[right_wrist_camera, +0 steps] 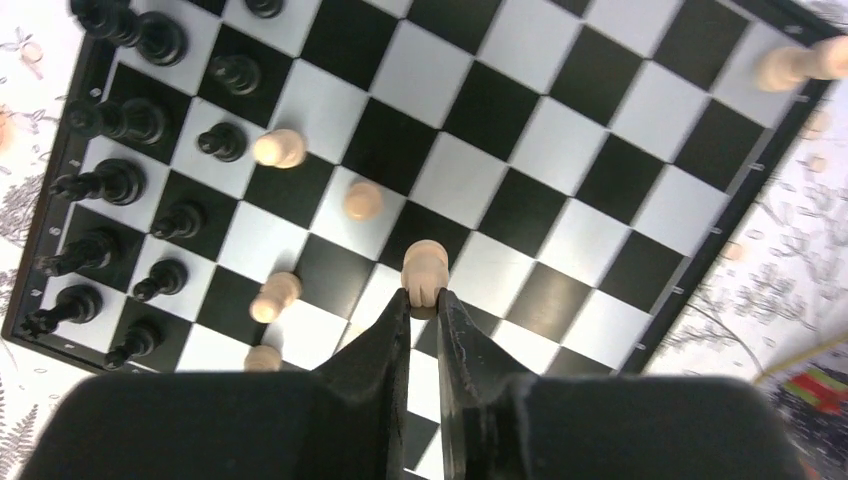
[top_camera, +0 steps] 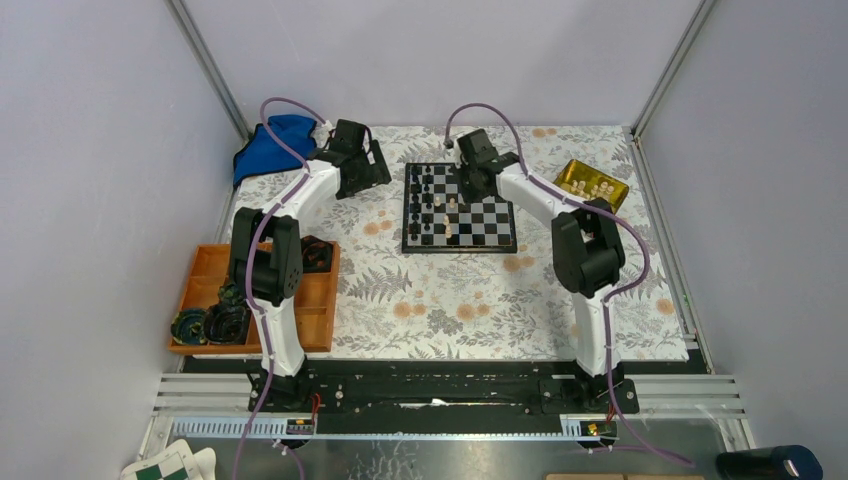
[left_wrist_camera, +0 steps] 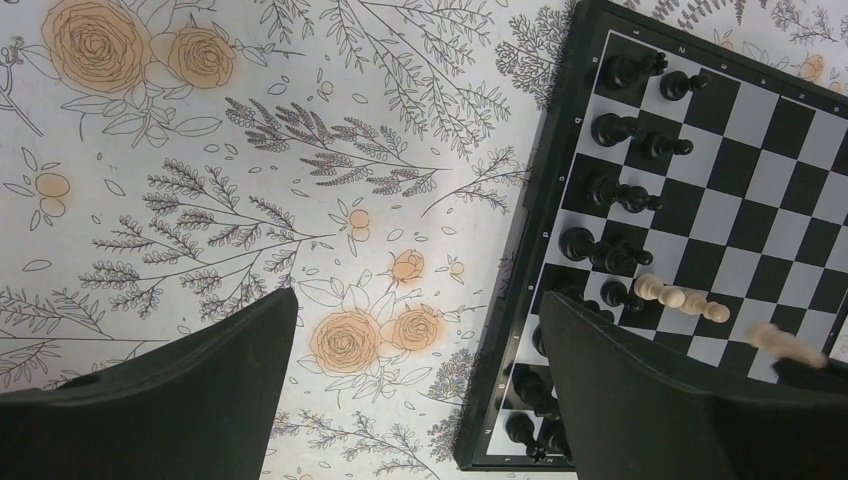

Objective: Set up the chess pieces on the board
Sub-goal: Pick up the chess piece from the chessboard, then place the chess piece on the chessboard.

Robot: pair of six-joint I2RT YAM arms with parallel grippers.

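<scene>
My right jaws pinch a pale piece over the board. Other pale pieces crowd close, and black pieces line its left side. My left jaws hang spread above the floral counter, just left of the board. The top view shows the gold tin to the right and the orange tray near-left.

the left arm and the right arm are each built of white links joined by black motor housings behind the gripper. a purple cable is looped from each black wrist back along the links to a black base plate. the left gripper is formed of two broad matte black fingers with blunt tips. the right gripper is formed of two narrow black fingers, tapered out of a wide black body.
</scene>
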